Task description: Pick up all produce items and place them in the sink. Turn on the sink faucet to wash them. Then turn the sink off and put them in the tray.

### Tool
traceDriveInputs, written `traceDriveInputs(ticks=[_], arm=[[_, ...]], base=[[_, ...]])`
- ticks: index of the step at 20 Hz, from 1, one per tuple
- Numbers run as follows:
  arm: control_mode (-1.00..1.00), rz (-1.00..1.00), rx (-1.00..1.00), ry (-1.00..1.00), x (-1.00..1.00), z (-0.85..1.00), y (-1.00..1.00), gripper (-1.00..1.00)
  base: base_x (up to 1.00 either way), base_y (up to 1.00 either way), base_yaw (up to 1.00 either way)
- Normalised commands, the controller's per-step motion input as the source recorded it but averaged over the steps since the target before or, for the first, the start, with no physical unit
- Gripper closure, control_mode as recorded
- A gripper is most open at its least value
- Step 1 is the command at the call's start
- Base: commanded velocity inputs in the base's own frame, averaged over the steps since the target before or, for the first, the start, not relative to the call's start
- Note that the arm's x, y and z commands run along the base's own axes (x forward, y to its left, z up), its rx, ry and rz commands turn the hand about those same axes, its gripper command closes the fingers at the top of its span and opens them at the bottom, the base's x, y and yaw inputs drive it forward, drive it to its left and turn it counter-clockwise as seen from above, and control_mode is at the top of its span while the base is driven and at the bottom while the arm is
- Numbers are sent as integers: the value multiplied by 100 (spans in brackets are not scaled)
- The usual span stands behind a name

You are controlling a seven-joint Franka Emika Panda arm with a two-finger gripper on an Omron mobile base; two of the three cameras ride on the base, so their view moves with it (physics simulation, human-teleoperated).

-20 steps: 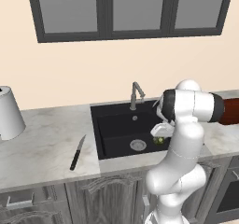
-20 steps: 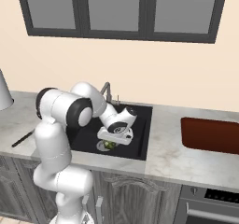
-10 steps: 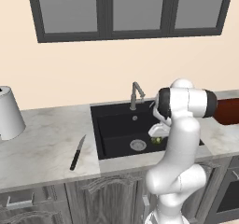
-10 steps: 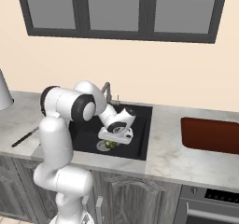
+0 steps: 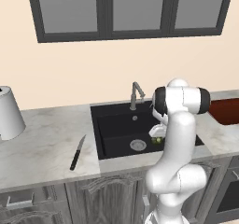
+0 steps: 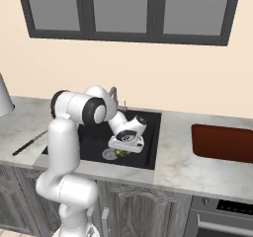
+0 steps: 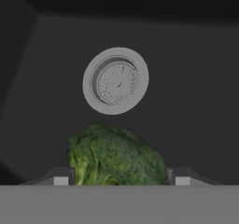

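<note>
The broccoli [image 7: 114, 157] sits between my two fingertips, and my gripper [image 7: 120, 180] is shut on it low inside the black sink [image 5: 116, 125], just beside the round silver drain [image 7: 115, 80]. From the left base view the broccoli [image 5: 158, 140] shows as a green spot under the hand just right of the drain. The right base view has the gripper [image 6: 123, 149] pointing down with the broccoli [image 6: 120, 153] beneath it. The metal faucet [image 5: 136, 93] stands at the sink's back rim. The reddish-brown tray [image 6: 222, 142] lies on the counter to the right of the sink.
A black-handled knife [image 5: 77, 152] lies on the marble counter left of the sink. A white cone-shaped object [image 5: 8, 113] stands at the far left. A window runs along the wall behind the counter, with cabinet fronts below it.
The arm has swung a little, carrying the gripper and the broccoli slightly sideways inside the sink. The grip looks the same.
</note>
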Motion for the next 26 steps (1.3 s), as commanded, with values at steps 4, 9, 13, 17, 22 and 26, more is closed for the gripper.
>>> traceDriveInputs(ticks=[4, 9, 13, 17, 22, 26], arm=[[-100, 0, 0, 0, 22, -18, -3, 100], [-100, 0, 0, 0, 16, -23, 0, 100], [-100, 0, 0, 0, 14, -25, 0, 100], [-100, 0, -1, 0, 18, -27, 0, 100], [-100, 0, 0, 0, 21, -25, 0, 100], [-100, 0, -1, 0, 19, -25, 0, 100]], base=[[0, 0, 0], [0, 0, 0], [0, 0, 0], [0, 0, 0], [0, 0, 0], [0, 0, 0]])
